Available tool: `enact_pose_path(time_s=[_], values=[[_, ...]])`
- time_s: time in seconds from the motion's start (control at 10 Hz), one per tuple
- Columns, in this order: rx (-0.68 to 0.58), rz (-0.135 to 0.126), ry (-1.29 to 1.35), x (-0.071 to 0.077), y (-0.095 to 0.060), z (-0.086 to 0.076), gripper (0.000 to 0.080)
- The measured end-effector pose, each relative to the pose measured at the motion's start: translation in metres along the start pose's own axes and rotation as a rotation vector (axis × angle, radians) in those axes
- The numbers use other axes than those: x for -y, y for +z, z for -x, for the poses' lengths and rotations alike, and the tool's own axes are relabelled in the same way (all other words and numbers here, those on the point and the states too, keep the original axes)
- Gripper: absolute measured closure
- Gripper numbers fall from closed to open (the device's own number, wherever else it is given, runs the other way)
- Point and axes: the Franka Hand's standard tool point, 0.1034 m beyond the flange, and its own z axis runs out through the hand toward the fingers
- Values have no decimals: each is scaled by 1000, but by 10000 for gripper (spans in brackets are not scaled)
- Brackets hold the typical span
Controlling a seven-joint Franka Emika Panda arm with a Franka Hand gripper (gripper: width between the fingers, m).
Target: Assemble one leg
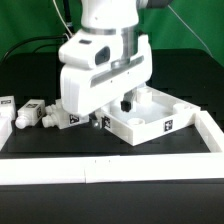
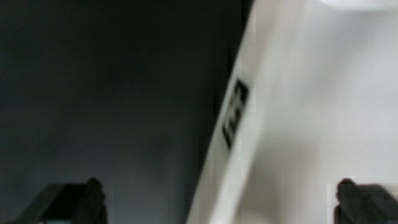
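We see a small, chunky white plastic leg on the flat black table, at the exterior view's left. It has little black-and-white square tags on it. Another white leg like it sits just beside it, closer to the picture's edge. The leg is near the wide white square plastic panel, which looks like a tray with round holes in its corners. The leg and the panel are apart, and the robot is not touching the leg.

The robot's big white gripper hangs over the panel, at the side closest to the leg. In the wrist view, its two dark fingertips are spread far apart and the gripper is empty. Between the fingertips we see the panel's white edge with a black-and-white tag on it, and the black table next to it. We cannot tell if the fingertips touch the panel.
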Motion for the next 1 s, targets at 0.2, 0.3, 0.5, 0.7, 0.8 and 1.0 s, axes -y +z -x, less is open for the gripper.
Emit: enact_pose_path(time_s=[0.2, 0.3, 0.5, 0.7, 0.8, 1.0], values=[[12, -18, 1, 3, 14, 2, 150], [12, -18, 1, 4, 15, 2, 150], [7, -13, 0, 4, 18, 2, 150], [7, -13, 0, 4, 18, 2, 394], [7, -13, 0, 4, 18, 2, 530], [7, -14, 0, 4, 18, 2, 707]])
